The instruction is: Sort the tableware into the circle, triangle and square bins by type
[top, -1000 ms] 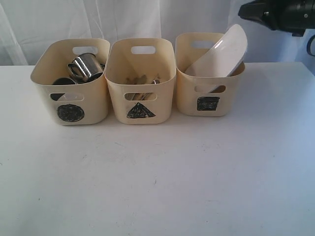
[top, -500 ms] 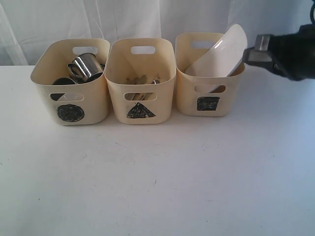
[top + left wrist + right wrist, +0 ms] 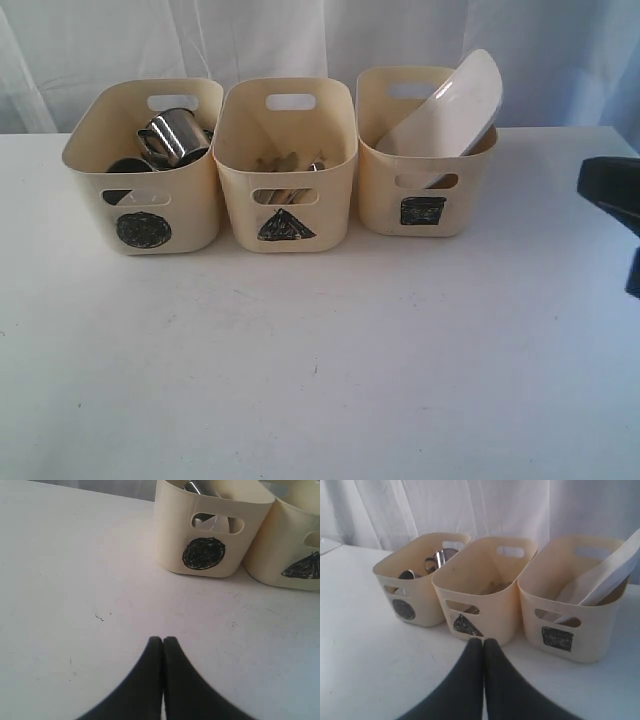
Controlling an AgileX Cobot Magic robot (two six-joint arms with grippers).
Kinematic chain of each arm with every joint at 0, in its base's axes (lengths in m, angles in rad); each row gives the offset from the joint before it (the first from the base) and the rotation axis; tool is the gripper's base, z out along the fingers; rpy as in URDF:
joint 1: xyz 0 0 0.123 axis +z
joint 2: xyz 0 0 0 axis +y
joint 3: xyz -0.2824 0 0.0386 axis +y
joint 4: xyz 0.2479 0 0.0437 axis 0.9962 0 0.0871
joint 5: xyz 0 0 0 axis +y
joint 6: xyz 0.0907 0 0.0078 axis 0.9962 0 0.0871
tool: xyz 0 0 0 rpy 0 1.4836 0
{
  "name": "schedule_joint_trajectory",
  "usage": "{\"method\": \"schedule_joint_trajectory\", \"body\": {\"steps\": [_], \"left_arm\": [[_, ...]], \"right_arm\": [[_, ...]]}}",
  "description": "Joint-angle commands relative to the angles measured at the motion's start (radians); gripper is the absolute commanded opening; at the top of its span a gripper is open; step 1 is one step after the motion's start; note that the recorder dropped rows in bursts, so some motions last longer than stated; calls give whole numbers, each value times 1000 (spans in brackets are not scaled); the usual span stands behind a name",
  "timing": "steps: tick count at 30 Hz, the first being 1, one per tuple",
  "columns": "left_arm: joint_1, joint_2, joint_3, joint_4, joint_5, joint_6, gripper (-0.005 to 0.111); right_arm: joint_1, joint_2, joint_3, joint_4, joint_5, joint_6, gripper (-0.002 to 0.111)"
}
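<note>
Left fingers [image 3: 156,645]: pressing together tip to tip, gripping nothing, pointing across bare desk [image 3: 75,580] toward the circle bin [image 3: 170,540], well short of it.
Right fingers [image 3: 477,645]: also closing flat against each other, carrying nothing, aiming at the triangle bin [image 3: 490,605].
Right arm [image 3: 610,185]: showing only as a black piece at the right edge of the exterior view, apart from the bins.
Desk: white, carrying all three cream bins in one row along its far side.
Circle bin: standing at the left end of the row; a steel mug [image 3: 172,136] is lying tilted inside, and a dark round rim [image 3: 128,165] beside it is possibly the second mug.
Triangle bin: sitting in the middle, nearly touching both neighbours; thin wooden and metal pieces [image 3: 290,160] are resting low inside, too small to tell apart.
Square bin [image 3: 375,205]: standing at the right end; the white square plate [image 3: 450,105] is leaning in it, one corner sticking up past the rim.
Backdrop: a white curtain [image 3: 300,40] is hanging behind the row.
</note>
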Motion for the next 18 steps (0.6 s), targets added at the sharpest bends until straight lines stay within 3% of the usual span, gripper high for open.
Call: {"method": "schedule_joint_trajectory", "body": {"steps": [1, 18], "left_arm": [[2, -5, 3, 0, -3, -1, 0], [2, -5, 3, 0, -3, -1, 0]], "right_arm": [[0, -118, 15, -24, 2, 68, 0], [14, -183, 53, -20, -44, 68, 0]]}}
